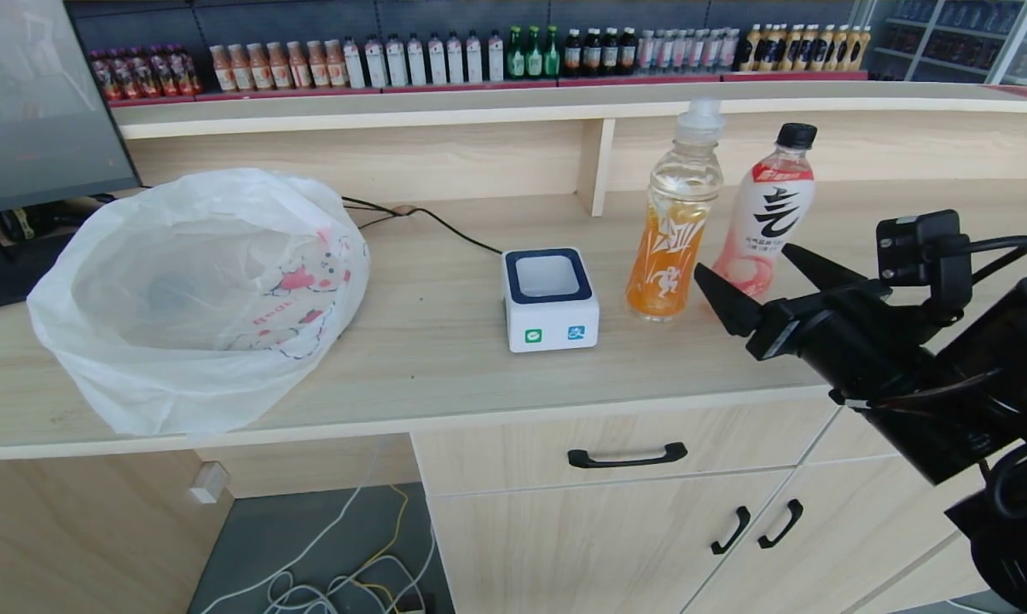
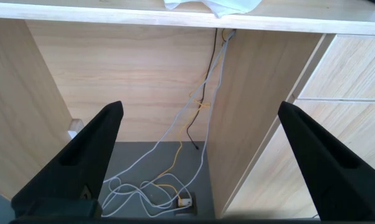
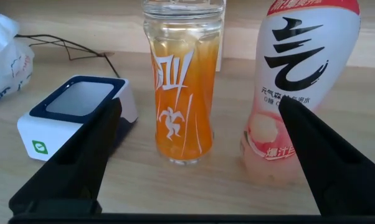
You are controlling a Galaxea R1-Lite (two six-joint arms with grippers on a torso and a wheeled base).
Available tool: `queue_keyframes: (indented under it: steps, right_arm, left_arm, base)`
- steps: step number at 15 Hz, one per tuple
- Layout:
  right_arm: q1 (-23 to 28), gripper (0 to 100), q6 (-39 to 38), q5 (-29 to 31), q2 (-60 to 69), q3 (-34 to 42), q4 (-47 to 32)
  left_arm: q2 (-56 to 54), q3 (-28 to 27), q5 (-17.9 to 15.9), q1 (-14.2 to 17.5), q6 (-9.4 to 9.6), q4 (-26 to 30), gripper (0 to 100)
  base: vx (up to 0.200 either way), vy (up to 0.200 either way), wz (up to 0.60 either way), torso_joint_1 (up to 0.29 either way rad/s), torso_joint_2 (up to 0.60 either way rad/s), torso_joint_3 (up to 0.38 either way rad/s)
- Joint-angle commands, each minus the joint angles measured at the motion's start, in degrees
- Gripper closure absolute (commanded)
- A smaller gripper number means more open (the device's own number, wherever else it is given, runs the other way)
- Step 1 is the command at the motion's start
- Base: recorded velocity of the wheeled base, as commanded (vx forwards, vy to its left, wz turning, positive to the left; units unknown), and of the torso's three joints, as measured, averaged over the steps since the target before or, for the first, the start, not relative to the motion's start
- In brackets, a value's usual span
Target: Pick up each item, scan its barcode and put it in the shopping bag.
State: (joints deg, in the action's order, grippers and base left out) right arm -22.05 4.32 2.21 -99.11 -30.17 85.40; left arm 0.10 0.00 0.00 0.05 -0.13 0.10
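Shopping bag [image 1: 198, 298] first: it sits on the left of the long wooden table [image 1: 445, 358], white and translucent, its mouth gaping toward the front, and it looks empty. Over on the right stand the two items, both upright and both waiting. The orange bottle [image 1: 674, 230] with the clear cap is nearer the middle. The pink bottle [image 1: 765, 222] with the black cap is just beside it, a small gap between them. Between bag and bottles sits the scanner [image 1: 551, 298], a little white box with a dark-rimmed window facing up and a black cable [image 1: 445, 223] trailing off behind it.

Now the right end effector [image 1: 745, 263]: fingers spread wide, nothing in them, hovering low over the table just in front of the two bottles. Its wrist view has the orange bottle between the fingers and the pink one close to one finger. The left end effector [image 2: 200, 106] hangs below the table edge in front of the cabinet bay, also wide open and empty.

So this looks like the very first pick, approach under way and no grasp yet. The next move calls for committing to one bottle, centring the fingers on its body and closing without nudging its neighbour. After that comes the lift, then turning the barcode to the scanner window.
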Motion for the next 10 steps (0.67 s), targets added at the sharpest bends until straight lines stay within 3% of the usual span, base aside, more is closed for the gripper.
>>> queue_keyframes:
  steps: [1, 10]
  right_arm:
    - [-0.01, 0, -0.01, -0.01, -2.14, -1.64, 0.03]
    - [-1.68, 0, -1.06, 0.17, -5.04, -3.67, 0.12]
  left_arm:
    - [-0.01, 0.00, 0.00, 0.04, -0.04, -0.01, 0]
    - [-0.01, 0.00, 0.00, -0.05, -0.04, -0.01, 0]
  base:
    - [0.000, 0.000, 0.00, 0.000, 0.00, 0.000]
    - [0.000, 0.000, 0.00, 0.000, 0.00, 0.000]
